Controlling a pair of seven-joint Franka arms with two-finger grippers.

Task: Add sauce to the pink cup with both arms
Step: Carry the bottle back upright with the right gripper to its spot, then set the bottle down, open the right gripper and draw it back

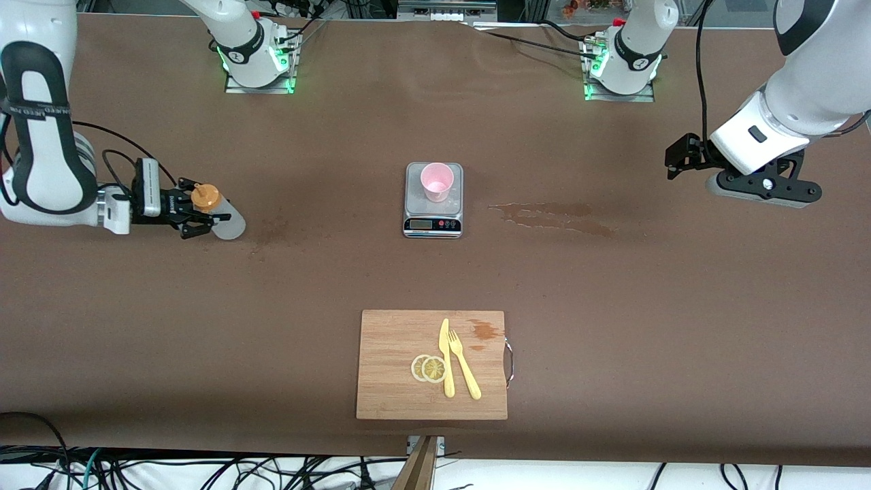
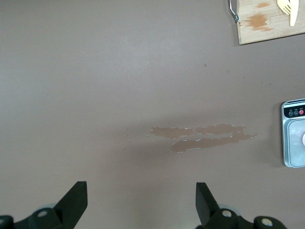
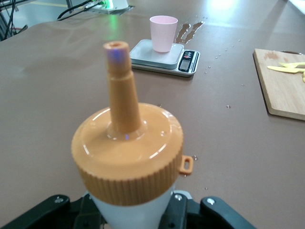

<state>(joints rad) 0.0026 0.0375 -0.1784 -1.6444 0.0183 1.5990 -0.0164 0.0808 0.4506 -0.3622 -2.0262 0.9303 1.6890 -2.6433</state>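
Note:
The sauce bottle (image 1: 221,216), whitish with an orange nozzle cap (image 3: 126,152), is held in my right gripper (image 1: 194,219), whose fingers are shut on its body (image 3: 131,212) at the right arm's end of the table. The nozzle points up. The pink cup (image 1: 436,181) stands upright on the silver kitchen scale (image 1: 413,203) at the table's middle, and also shows in the right wrist view (image 3: 163,33). My left gripper (image 1: 762,189) hangs open and empty (image 2: 140,190) above bare table at the left arm's end.
A brown spill (image 1: 551,216) lies on the table between the scale and the left gripper. A wooden cutting board (image 1: 391,367) with a yellow knife, fork and lemon slices lies nearer the front camera than the scale.

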